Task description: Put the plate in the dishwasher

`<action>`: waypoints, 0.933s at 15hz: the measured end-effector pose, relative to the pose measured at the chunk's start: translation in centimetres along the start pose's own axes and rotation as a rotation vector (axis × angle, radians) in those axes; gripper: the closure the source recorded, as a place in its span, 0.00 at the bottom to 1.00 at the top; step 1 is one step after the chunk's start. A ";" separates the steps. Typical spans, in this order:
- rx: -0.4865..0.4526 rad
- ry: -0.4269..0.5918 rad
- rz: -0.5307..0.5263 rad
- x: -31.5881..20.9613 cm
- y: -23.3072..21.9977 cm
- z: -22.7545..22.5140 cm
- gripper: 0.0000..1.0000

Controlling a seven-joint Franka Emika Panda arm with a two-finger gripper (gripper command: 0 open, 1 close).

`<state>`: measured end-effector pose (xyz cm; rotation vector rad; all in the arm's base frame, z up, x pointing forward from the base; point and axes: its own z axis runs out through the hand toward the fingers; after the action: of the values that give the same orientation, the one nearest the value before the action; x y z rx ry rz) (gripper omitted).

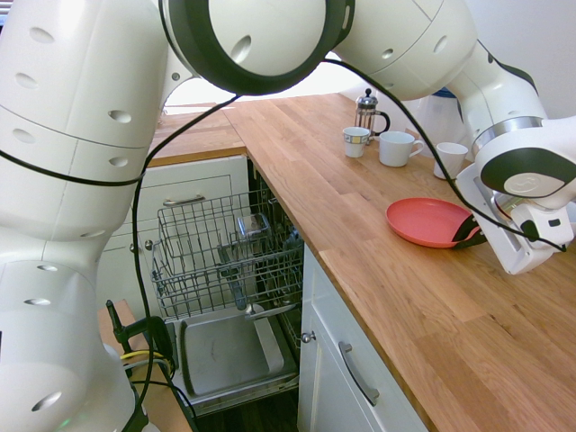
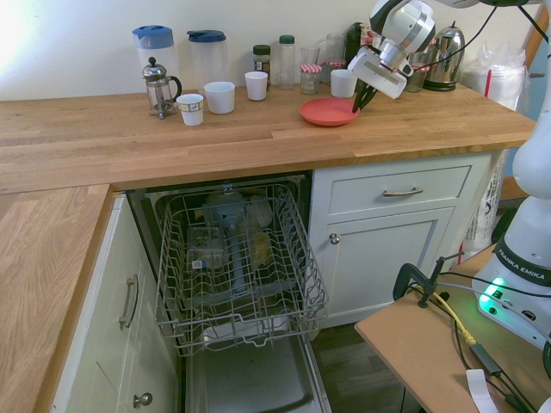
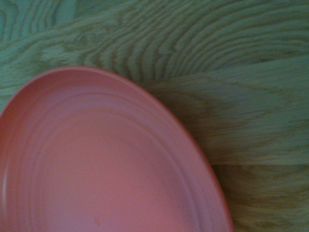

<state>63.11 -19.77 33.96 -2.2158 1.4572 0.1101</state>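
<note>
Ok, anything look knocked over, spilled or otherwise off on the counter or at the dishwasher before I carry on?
Nothing stands out. The plate sits flat on the counter with the gripper at its rim. The mugs stand upright, and the dishwasher has its rack pulled out level.

Oak worktop [image 2: 258, 129] wraps corner; white cabinets [image 2: 392, 232] below, pale wall [image 2: 77, 52] behind.

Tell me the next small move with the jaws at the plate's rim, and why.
Probably close the gripper on the rim and lift a little. Its jaws sit at the edge of the plate, which still lies on the counter; whether they already pinch is unclear. The dishwasher rack is pulled out.
</note>
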 end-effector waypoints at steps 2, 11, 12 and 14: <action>0.032 0.020 -0.042 -1.3 -0.6 -2.8 1.00; -0.051 0.406 -0.431 -26.6 -6.7 -11.4 1.00; -0.067 0.455 -0.472 -30.1 -7.6 -11.4 1.00; -0.110 0.538 -0.558 -36.2 -9.1 -9.8 1.00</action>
<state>53.72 9.39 57.38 -2.7922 1.0145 -0.6466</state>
